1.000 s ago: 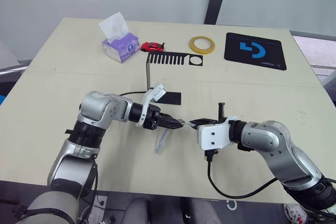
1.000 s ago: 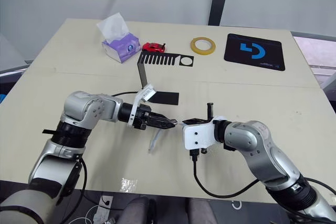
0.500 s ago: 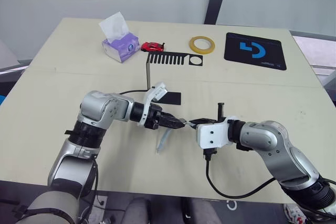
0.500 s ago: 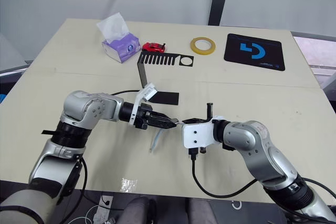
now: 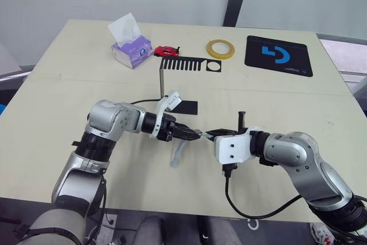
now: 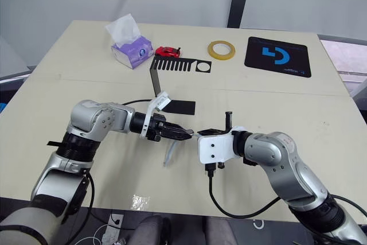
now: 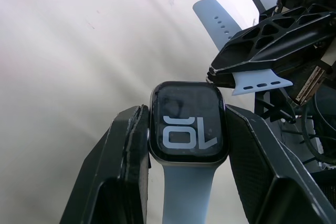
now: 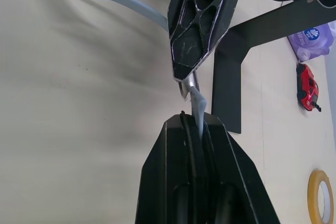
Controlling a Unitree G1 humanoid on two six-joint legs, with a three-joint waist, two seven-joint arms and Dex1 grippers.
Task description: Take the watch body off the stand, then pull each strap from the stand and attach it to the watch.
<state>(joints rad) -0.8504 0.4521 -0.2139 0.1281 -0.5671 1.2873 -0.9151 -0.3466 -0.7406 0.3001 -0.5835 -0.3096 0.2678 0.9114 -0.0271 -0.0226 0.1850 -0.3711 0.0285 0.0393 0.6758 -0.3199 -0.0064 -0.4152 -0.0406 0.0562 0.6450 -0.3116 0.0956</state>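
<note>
Left wrist view: ribbed black jaws clamp the glossy rounded-square watch body [image 7: 188,123]; right jaws pinch a matte strap [image 7: 261,84].

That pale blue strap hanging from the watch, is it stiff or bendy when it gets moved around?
Probably bendy, though the strap sticks out from the watch body nearly straight, above the table. It looks thin and light, so likely to swing. The second strap, held in the right gripper, looks alike.

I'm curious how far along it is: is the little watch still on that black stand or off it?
Off. The watch body sits clamped in the left gripper, away from the stand, whose slotted bar is bare.
</note>
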